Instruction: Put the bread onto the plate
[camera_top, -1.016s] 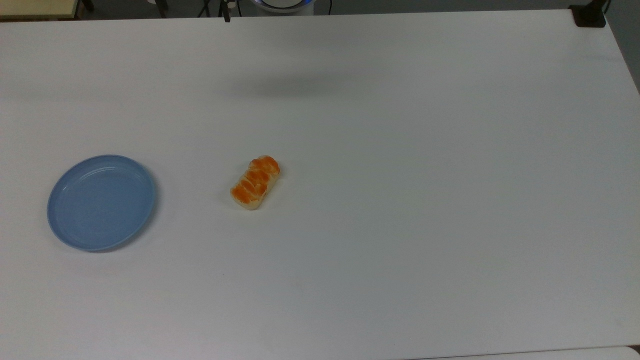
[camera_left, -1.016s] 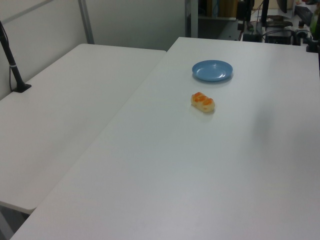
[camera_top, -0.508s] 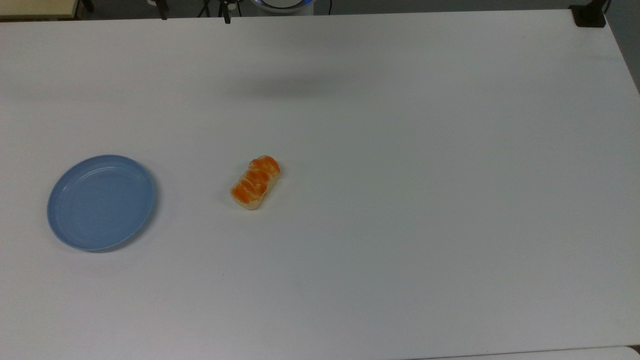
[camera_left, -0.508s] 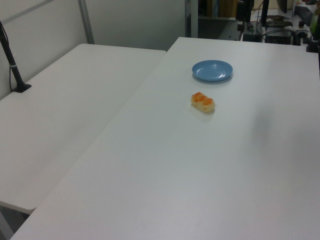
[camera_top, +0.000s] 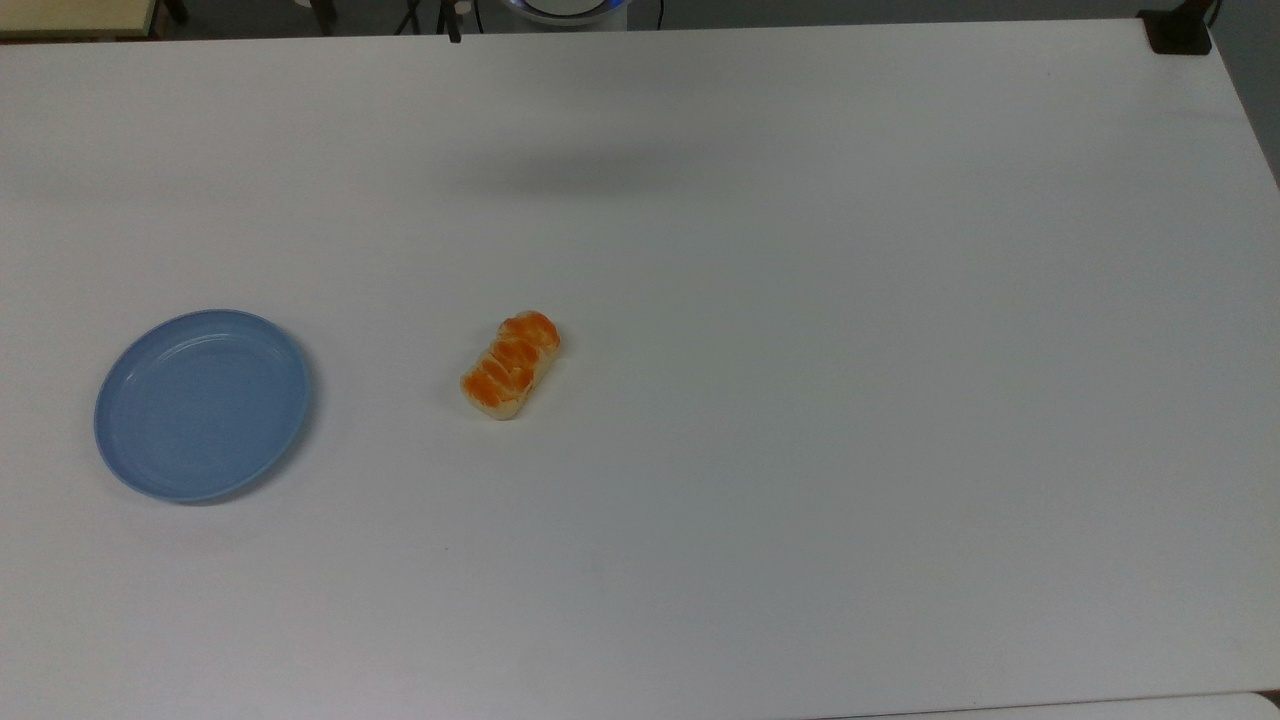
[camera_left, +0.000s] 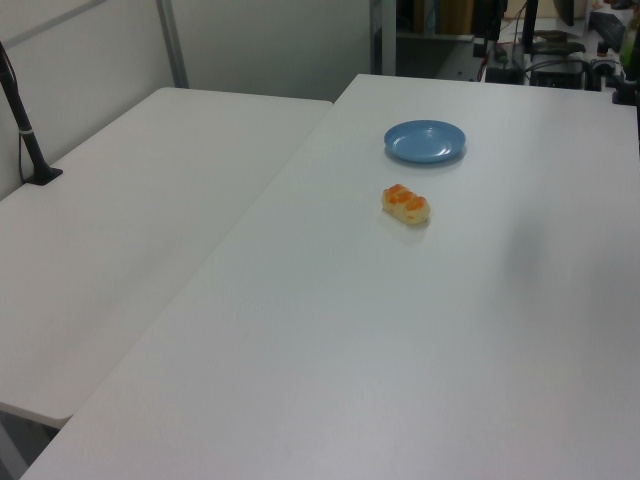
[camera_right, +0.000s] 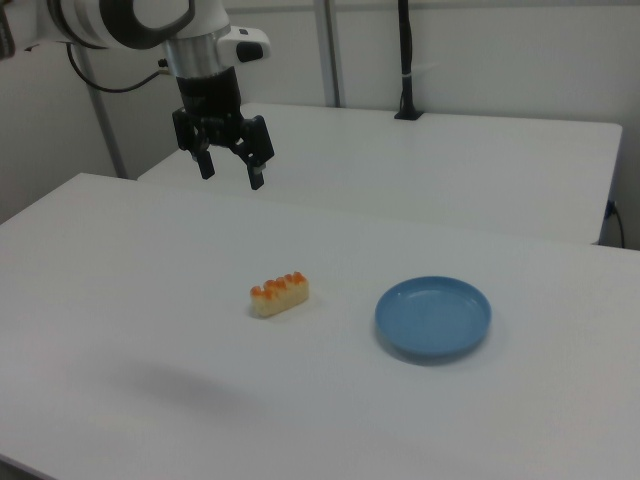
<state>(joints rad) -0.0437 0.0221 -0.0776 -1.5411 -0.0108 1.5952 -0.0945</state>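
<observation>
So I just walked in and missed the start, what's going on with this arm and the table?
The robot arm is set to put the bread onto the plate, but nothing is picked up yet. In the right view the gripper hangs open in the air, above and behind the bread and touching nothing. The bread lies on the white table, apart from the blue plate, which has nothing on it.

A small bun of bread (camera_top: 510, 365) lies on a big white table (camera_top: 800, 400). Its top is shiny orange and its sides are pale. A round light-blue plate (camera_top: 203, 404) sits well apart from it, toward the top view's left. A soft gray shadow (camera_top: 590, 175) is on the table above the bread.
</observation>
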